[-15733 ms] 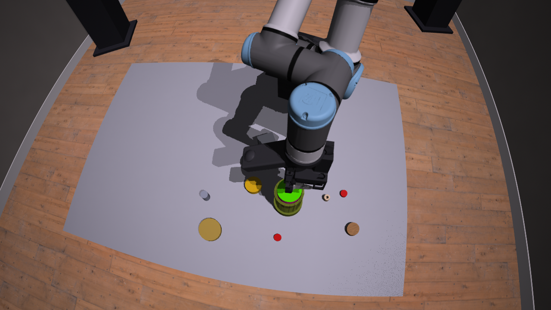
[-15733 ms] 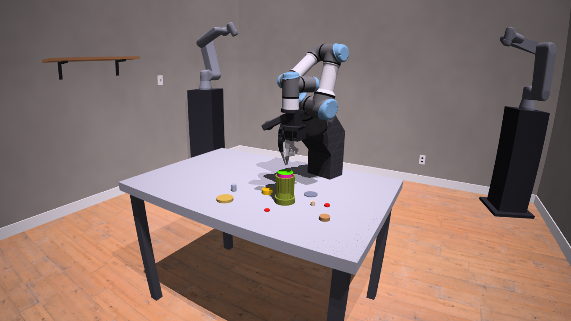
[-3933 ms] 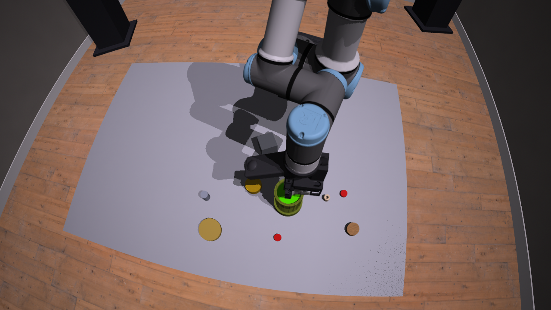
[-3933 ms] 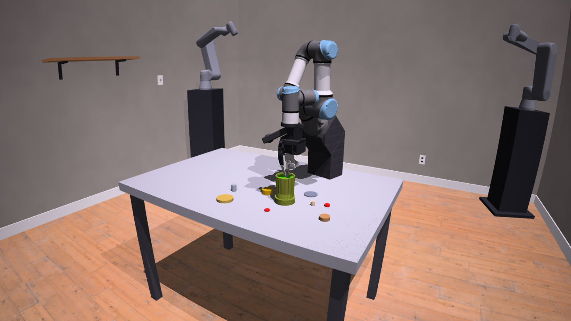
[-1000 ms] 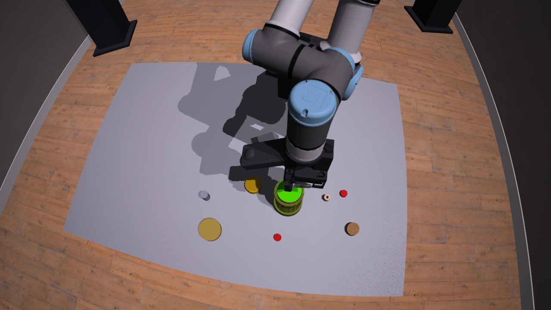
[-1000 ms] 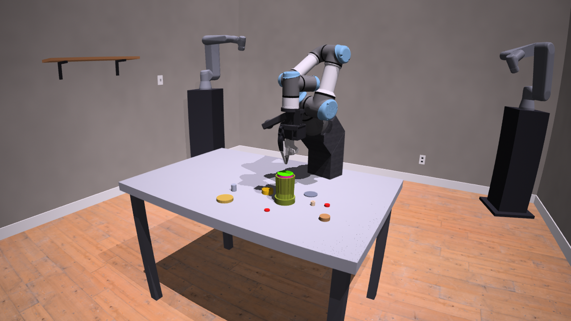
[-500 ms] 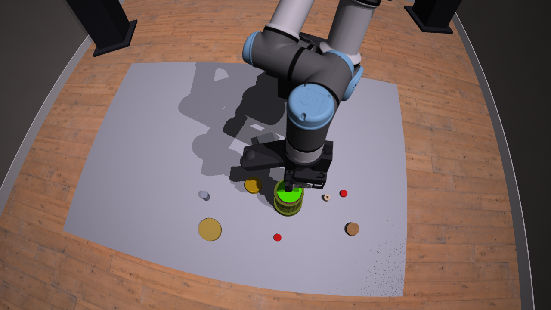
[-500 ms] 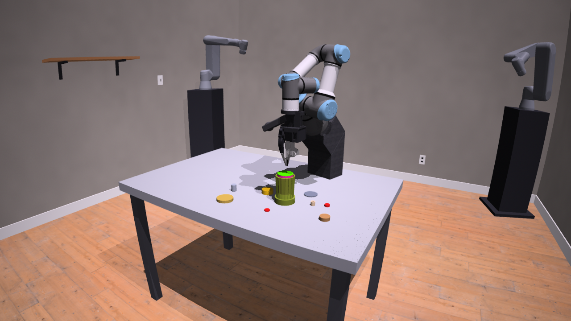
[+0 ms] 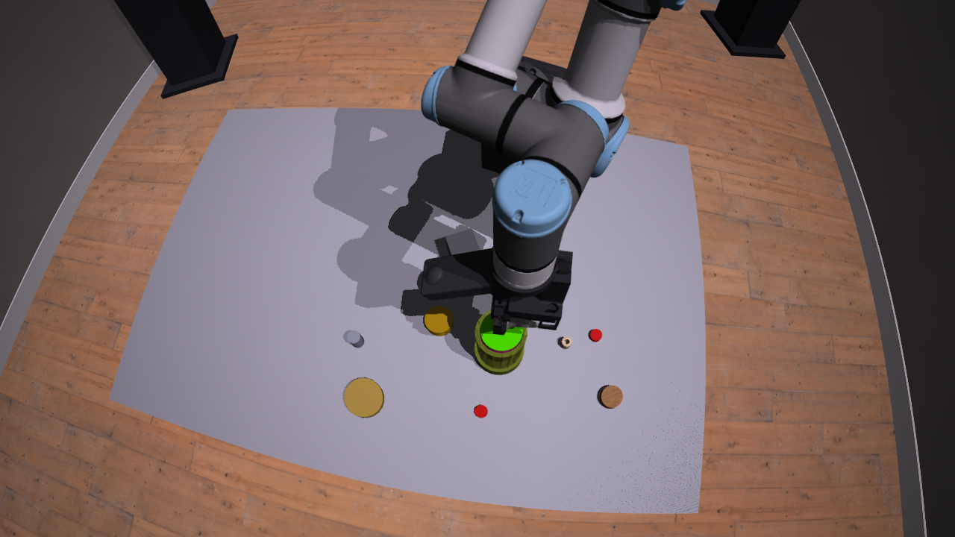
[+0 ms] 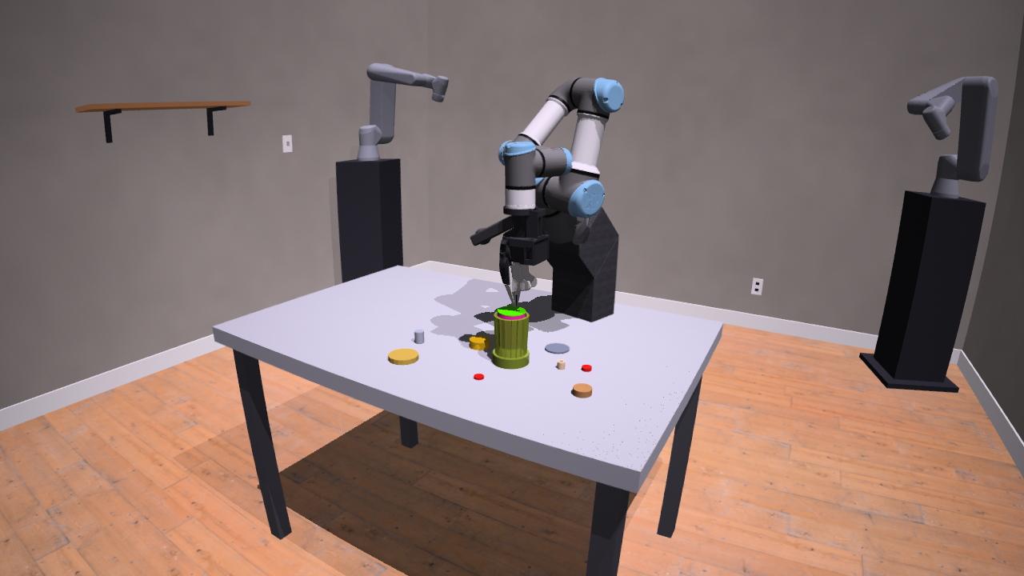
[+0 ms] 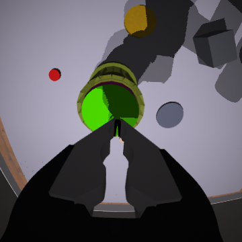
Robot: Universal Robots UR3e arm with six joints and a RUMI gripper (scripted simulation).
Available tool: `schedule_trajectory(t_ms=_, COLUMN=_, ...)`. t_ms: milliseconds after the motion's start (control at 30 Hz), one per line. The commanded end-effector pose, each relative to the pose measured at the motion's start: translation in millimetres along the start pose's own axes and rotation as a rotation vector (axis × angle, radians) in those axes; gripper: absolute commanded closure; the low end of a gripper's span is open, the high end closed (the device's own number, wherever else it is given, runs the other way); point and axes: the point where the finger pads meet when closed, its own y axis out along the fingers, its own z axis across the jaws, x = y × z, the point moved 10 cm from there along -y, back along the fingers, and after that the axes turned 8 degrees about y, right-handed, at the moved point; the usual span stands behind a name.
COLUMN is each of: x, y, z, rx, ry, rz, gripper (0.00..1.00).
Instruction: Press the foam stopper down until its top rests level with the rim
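Observation:
An olive ribbed jar [image 9: 498, 353] stands upright near the middle of the table; it also shows in the exterior view [image 10: 510, 340] and the wrist view [image 11: 112, 101]. A bright green foam stopper [image 9: 501, 339] [image 10: 510, 312] fills its mouth, with its top a little above the rim over a thin magenta line. My gripper [image 9: 498, 325] is shut and empty. It points straight down, with its tips [image 10: 513, 302] right above the stopper, over its edge nearest the arm [image 11: 117, 128]. I cannot tell whether the tips touch the foam.
Small things lie around the jar: a dark yellow cylinder [image 9: 438, 320], a large yellow disc [image 9: 362, 396], a small grey cylinder [image 9: 352, 338], a grey disc [image 11: 169, 115], two red dots [image 9: 480, 410] [image 9: 595, 334], a small beige bead [image 9: 565, 342] and a brown disc [image 9: 610, 396].

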Motion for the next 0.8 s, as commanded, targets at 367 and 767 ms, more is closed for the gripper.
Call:
schedule_trajectory(t_ms=367, x=1.4, y=6.5, z=-5.5, rx=-0.023, ry=-0.005, rz=0.011, gripper=1.00)
schedule_trajectory(t_ms=767, x=1.5, y=8.4, z=-4.9, rx=-0.022, ry=-0.005, rz=0.010, gripper=1.00)
